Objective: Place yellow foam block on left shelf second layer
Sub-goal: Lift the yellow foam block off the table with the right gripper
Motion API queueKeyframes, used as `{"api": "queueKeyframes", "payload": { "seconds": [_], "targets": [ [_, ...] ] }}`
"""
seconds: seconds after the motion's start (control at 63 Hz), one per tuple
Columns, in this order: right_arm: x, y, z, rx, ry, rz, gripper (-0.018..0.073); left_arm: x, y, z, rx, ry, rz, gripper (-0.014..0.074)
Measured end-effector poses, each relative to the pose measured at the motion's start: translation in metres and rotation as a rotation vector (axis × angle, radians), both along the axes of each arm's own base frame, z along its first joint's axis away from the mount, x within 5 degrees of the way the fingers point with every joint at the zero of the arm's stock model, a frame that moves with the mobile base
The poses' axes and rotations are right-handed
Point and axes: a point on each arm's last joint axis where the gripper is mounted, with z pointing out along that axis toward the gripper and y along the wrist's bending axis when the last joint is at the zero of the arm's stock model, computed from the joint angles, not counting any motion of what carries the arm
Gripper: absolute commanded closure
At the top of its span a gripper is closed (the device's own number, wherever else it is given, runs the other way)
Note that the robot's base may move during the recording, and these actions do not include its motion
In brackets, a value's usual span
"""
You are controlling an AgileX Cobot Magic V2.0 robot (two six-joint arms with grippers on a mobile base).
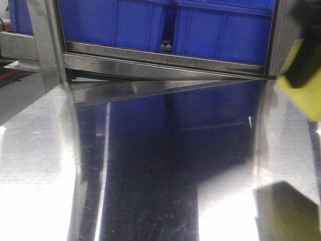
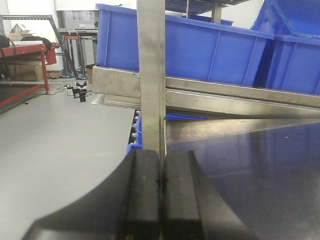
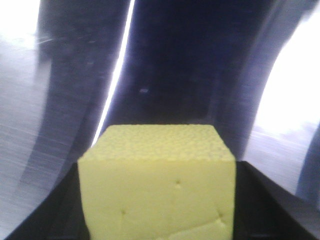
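The yellow foam block [image 3: 157, 185] fills the lower middle of the right wrist view, held between the black fingers of my right gripper [image 3: 159, 170], which is shut on it above the shiny steel surface. In the front view the block [image 1: 301, 95] shows blurred at the right edge with a black finger [image 1: 307, 65] across it. My left gripper [image 2: 161, 180] is shut with nothing in it, its pads pressed together, pointing at a steel upright post [image 2: 151, 75] of the shelf. In the front view the left gripper does not show.
Blue plastic bins [image 1: 150, 22] sit on a steel shelf level [image 1: 160, 63] straight ahead, also seen as bins [image 2: 200, 47] in the left wrist view. A reflective steel surface [image 1: 150, 165] lies below. Grey floor [image 2: 55, 130] and a red frame [image 2: 25, 75] lie to the left.
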Motion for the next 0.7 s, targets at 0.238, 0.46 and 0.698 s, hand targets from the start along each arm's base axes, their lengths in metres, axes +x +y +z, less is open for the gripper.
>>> {"api": "queueKeyframes", "payload": {
  "seconds": [0.238,0.46,0.698],
  "targets": [
    [-0.052,-0.054,0.003,0.016,-0.259,-0.215,0.0073,0.0,0.0,0.0,0.0,0.0,0.0,0.0472],
    [-0.087,-0.06,0.001,0.046,-0.501,-0.249,0.0073,0.0,0.0,0.0,0.0,0.0,0.0,0.0472],
    [-0.113,-0.061,-0.004,0.064,-0.779,-0.228,0.0073,0.0,0.0,0.0,0.0,0.0,0.0,0.0472]
  ]
}}
